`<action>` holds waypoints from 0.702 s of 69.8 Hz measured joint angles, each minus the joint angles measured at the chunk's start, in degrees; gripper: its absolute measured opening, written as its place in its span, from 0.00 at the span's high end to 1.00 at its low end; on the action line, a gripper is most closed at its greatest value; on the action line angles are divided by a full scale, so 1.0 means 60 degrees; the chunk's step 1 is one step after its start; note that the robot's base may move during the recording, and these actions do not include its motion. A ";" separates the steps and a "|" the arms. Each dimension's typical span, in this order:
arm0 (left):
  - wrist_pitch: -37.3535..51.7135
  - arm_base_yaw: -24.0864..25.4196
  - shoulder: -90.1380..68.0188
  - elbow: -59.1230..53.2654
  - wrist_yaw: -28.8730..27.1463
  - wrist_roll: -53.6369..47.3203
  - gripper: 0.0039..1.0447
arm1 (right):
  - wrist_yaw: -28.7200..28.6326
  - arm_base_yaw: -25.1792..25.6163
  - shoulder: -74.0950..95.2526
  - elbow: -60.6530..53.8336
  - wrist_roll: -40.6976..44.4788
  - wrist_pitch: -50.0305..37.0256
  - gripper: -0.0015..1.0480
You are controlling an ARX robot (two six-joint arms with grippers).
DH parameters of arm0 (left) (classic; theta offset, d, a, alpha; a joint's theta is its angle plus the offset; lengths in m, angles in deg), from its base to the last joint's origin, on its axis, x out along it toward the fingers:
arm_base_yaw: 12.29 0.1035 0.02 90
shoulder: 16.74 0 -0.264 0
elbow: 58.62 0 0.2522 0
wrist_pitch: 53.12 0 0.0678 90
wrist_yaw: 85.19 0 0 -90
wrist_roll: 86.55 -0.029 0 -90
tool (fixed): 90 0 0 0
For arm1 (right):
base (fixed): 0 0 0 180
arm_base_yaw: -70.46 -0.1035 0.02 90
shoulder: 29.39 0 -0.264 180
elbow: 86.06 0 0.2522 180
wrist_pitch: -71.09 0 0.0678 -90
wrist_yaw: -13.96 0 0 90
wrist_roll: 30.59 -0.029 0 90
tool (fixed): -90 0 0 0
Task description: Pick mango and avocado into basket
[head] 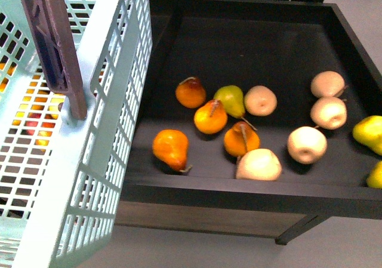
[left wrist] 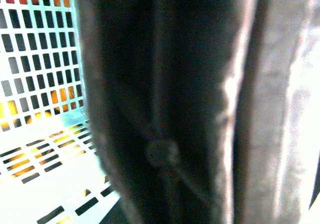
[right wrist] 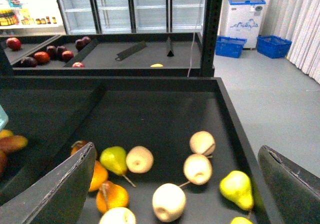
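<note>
So the right claw [right wrist: 177, 154] is hanging wide open with nothing in it, over the black bin [head: 250, 41]. My read is it's spread like that so it's ready to drop onto a fruit. Thing is, everything right under it is the wrong stuff: orange pears [head: 171, 148], a green pear [head: 231, 99] and a bunch of pale round fruits [head: 307, 144]. No mango or avocado that I can make out in that bin. The basket [head: 113, 71] is well off to the claw's left, tilted with its near wall leaning over the bin's edge and its brown handle [head: 57, 47] standing up. I'd guess it's parked that close so the carry from fruit to basket is short. You can see yellow, orange and red glowing through the basket's floor slots, so there's fruit somewhere down there, but whether it's inside or in a compartment below I can't tell. The right wrist view also catches a sliver of yellow-orange fruit [right wrist: 5, 133] past the divider [right wrist: 75, 114], on the basket side of the claw. Might be the mango, but too cut off to call. The avocado I don't see anywhere. The left wrist view is mostly a dark blurry bar against the basket grid, so I can't tell whether the left claw is open or closed.
</note>
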 joint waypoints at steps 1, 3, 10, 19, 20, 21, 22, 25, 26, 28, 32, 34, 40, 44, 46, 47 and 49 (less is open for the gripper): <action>0.0000 0.0000 0.0000 0.0000 0.0004 0.0004 0.87 | 0.0000 0.0000 0.0000 0.0000 0.0000 0.0000 0.08; 0.0000 0.0000 0.0000 0.0000 0.0007 0.0000 0.87 | -0.0007 0.0000 0.0000 0.0000 0.0004 0.0000 0.08; 0.0000 0.0000 0.0000 0.0000 0.0018 0.0007 0.87 | -0.0007 0.0000 -0.0004 0.0000 0.0000 0.0000 0.08; 0.0000 0.0000 0.0000 0.0000 0.0004 -0.0004 0.87 | -0.0015 0.0000 0.0004 0.0000 0.0000 0.0004 0.08; 0.0000 0.0004 0.0000 0.0000 0.0004 -0.0004 0.87 | -0.0015 0.0000 0.0004 0.0000 0.0000 0.0004 0.08; 0.0000 0.0004 0.0000 0.0000 0.0000 -0.0004 0.87 | 0.0000 0.0000 0.0000 0.0000 0.0000 0.0000 0.08; 0.0000 0.0000 0.0000 0.0000 0.0000 -0.0004 0.87 | -0.0004 0.0000 0.0000 0.0000 0.0004 0.0000 0.08; 0.0000 0.0004 0.0000 0.0000 0.0004 0.0004 0.87 | 0.0022 0.0000 0.0000 0.0000 0.0004 0.0000 0.08; 0.0000 0.0000 0.0000 0.0000 0.0007 0.0000 0.87 | -0.0018 0.0000 0.0000 0.0000 0.0000 0.0004 0.08; 0.0000 0.0000 0.0000 0.0000 0.0007 0.0000 0.87 | 0.0000 0.0000 0.0000 0.0000 -0.0004 0.0004 0.08; 0.0000 0.0000 0.0000 0.0004 0.0018 0.0000 0.87 | 0.0007 0.0000 0.0000 0.0000 0.0004 0.0004 0.08; 0.0000 0.0000 0.0000 0.0004 0.0022 0.0007 0.87 | 0.0018 0.0000 0.0000 0.0000 0.0000 0.0004 0.08; 0.0000 0.0000 0.0000 0.0004 -0.0004 0.0000 0.87 | 0.0011 0.0000 0.0000 0.0000 0.0000 0.0004 0.08; 0.0000 0.0000 0.0000 0.0004 -0.0022 -0.0011 0.87 | 0.0018 0.0000 0.0000 0.0000 -0.0004 0.0004 0.08; 0.0000 0.0000 0.0004 0.0004 -0.0015 -0.0015 0.87 | 0.0025 0.0000 -0.0004 0.0000 0.0004 -0.0004 0.08; 0.0000 0.0000 0.0004 0.0004 0.0000 -0.0015 0.87 | 0.0011 0.0000 -0.0004 0.0000 0.0000 0.0004 0.08; 0.0000 0.0000 0.0004 0.0004 0.0018 -0.0015 0.87 | 0.0025 0.0000 -0.0004 0.0000 0.0000 0.0007 0.08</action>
